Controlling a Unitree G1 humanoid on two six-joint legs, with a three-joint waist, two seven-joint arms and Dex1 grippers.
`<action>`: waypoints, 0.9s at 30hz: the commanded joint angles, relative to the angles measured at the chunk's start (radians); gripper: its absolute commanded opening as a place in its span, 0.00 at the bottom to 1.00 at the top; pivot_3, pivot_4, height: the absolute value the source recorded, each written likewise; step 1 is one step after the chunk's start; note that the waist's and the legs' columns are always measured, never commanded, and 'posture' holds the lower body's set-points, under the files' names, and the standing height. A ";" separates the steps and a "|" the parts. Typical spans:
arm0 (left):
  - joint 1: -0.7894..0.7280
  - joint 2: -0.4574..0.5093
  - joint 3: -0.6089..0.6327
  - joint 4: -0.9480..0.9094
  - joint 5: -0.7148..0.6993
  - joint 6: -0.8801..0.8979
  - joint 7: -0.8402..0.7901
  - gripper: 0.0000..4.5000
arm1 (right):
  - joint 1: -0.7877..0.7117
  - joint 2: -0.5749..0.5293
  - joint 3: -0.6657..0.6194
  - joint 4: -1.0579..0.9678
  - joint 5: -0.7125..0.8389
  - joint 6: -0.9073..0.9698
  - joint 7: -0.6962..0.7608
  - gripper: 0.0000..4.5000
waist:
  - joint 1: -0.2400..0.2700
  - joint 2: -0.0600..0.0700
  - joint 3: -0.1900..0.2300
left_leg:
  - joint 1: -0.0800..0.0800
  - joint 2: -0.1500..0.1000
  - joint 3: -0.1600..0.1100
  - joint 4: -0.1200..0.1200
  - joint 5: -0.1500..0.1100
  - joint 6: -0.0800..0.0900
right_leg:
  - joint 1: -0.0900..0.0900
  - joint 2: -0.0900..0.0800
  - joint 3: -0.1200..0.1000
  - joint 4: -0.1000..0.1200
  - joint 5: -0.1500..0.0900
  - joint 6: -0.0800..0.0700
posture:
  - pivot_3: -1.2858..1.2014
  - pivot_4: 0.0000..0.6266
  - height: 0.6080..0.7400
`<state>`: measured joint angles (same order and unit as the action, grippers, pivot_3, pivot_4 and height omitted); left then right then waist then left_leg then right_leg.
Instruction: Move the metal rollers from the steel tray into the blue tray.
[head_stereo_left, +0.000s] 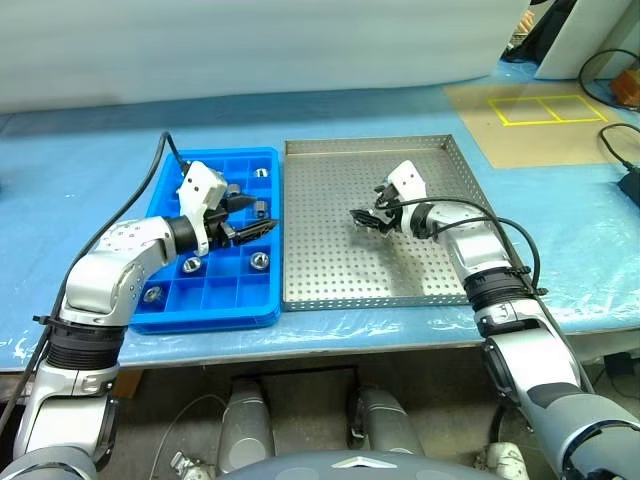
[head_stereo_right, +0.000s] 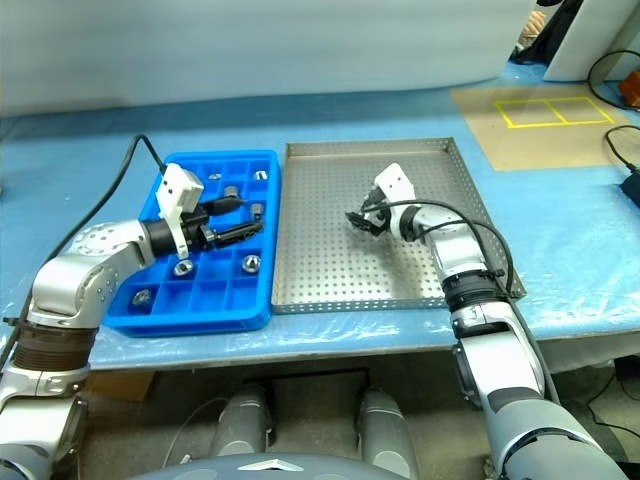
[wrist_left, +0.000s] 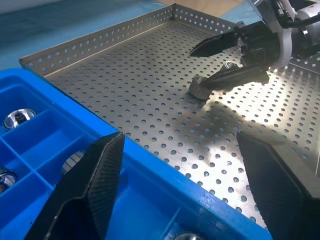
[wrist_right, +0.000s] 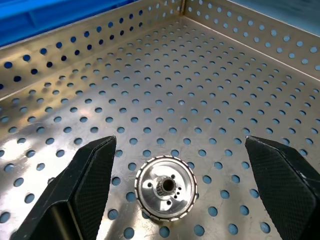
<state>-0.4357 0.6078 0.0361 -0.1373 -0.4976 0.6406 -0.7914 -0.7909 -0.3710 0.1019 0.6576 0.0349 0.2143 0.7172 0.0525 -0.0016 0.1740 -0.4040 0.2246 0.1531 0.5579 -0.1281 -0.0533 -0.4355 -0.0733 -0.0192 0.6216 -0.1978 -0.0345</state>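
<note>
One roller (wrist_right: 166, 187) lies flat on the steel tray (wrist_right: 150, 75) floor: shiny disc, knurled rim, splined centre hole, seen close between the right gripper (head_stereo_left: 366, 219)'s spread fingers. More rollers sit in blue tray (head_stereo_left: 215, 300) compartments; left gripper (head_stereo_left: 252, 215) hovers there, jaws apart.

From where I stand, the left end effector (head_stereo_left: 262, 215) covers part of the blue tray (head_stereo_left: 160, 310), so the compartments under it can't be read. The rollers in that tray (head_stereo_left: 259, 261) are small but visibly shiny. On the steel tray (head_stereo_left: 330, 296), the right end effector (head_stereo_left: 366, 219) hides most of the roller (wrist_right: 166, 188) between its fingers. A dark object (head_stereo_left: 632, 187) on the worktop (head_stereo_left: 80, 160) is cut off by the edge.
</note>
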 joint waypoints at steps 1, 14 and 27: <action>0.006 0.011 0.028 -0.054 -0.003 -0.008 0.009 0.84 | -0.025 0.016 0.005 0.016 -0.011 -0.040 -0.001 0.96 | 0.001 0.000 0.000 | 0.000 0.000 0.000 0.000 0.000 0.000 | 0.000 0.000 0.000 0.000 0.000 0.000 | 0.51 0.24 1.00; 0.011 0.009 0.017 -0.048 0.001 -0.011 0.014 0.84 | -0.005 0.040 0.037 0.002 -0.049 -0.055 0.007 0.52 | 0.001 0.000 0.000 | 0.000 0.000 0.000 0.000 0.000 0.000 | 0.000 0.000 0.000 0.000 0.000 0.000 | 0.51 0.24 1.00; 0.013 0.018 0.020 -0.045 0.004 -0.014 0.002 0.84 | 0.031 0.043 0.076 -0.052 -0.076 -0.074 0.055 0.35 | 0.000 0.000 0.000 | 0.000 0.000 0.000 0.000 0.000 0.000 | 0.000 0.000 0.000 0.000 0.000 0.000 | 0.51 0.24 1.00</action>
<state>-0.4219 0.6083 0.0360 -0.1527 -0.4968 0.6405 -0.7832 -0.7671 -0.3302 0.1707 0.6404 -0.0363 0.1483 0.7661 0.0526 -0.0014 0.1741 -0.4037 0.2248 0.1531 0.5581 -0.1284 -0.0529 -0.4355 -0.0733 -0.0191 0.6220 -0.1979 -0.0345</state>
